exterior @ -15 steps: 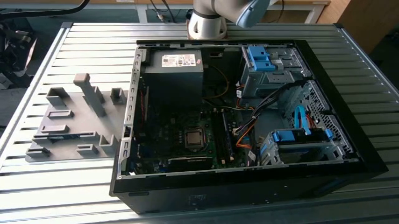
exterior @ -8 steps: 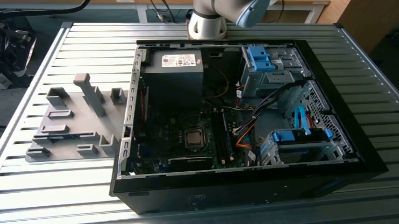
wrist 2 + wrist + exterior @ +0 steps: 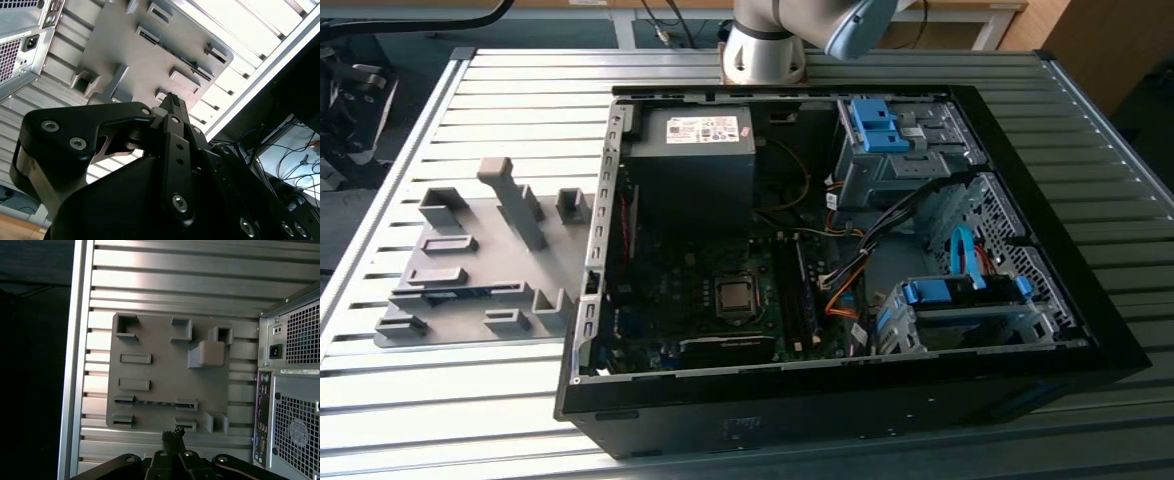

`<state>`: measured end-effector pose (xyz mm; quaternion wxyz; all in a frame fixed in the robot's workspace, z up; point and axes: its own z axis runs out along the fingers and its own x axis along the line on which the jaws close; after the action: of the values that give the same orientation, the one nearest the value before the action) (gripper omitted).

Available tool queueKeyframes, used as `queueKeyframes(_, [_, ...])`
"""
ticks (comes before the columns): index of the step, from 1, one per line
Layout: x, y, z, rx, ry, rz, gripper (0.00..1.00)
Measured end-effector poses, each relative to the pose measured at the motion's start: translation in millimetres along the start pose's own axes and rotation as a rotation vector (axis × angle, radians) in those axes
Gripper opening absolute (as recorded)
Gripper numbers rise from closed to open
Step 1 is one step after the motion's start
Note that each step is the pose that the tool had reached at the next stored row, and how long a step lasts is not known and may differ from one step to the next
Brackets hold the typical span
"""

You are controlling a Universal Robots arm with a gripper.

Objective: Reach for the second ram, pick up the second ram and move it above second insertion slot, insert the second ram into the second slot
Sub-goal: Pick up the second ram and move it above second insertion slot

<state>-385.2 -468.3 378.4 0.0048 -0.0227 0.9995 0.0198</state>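
Second ram point(image 3: 155, 403): one long blue-green stick, standing on its long edge on the grey fixture plate point(image 3: 165, 375) with each end caught in a small end holder, not yet picked up. In the exterior view it shows as a thin blue line point(image 3: 460, 293) near the plate's front edge. Fixture plate: rests on the slatted bench point(image 3: 494, 400), just beside the open computer case point(image 3: 1067, 330), on the exterior view's left of it. Fingers point(image 3: 170, 439): one pair, hanging above the plate near its edge, tips drawn together with nothing between them, as far as the first wrist view shows. Key relation: the ram lies ahead of the fingertips, past a row of small holders point(image 3: 185, 425), and apart from them. Its long axis runs crosswise to the line from fingers to ram, and one end points toward the case's side wall. Memory slots point(image 3: 797, 290): inside the case, beside the processor socket, well apart from the ram. Whether one is already filled cannot be told. Arm point(image 3: 767, 45): its base stands behind the case. Judged stage: the reach, with no contact made.
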Motion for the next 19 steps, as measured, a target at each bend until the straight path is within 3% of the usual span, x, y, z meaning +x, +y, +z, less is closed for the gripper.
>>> queueKeyframes(19, [0.7, -0.8, 0.0, -0.0007, 0.0024, -0.06, 0.11])
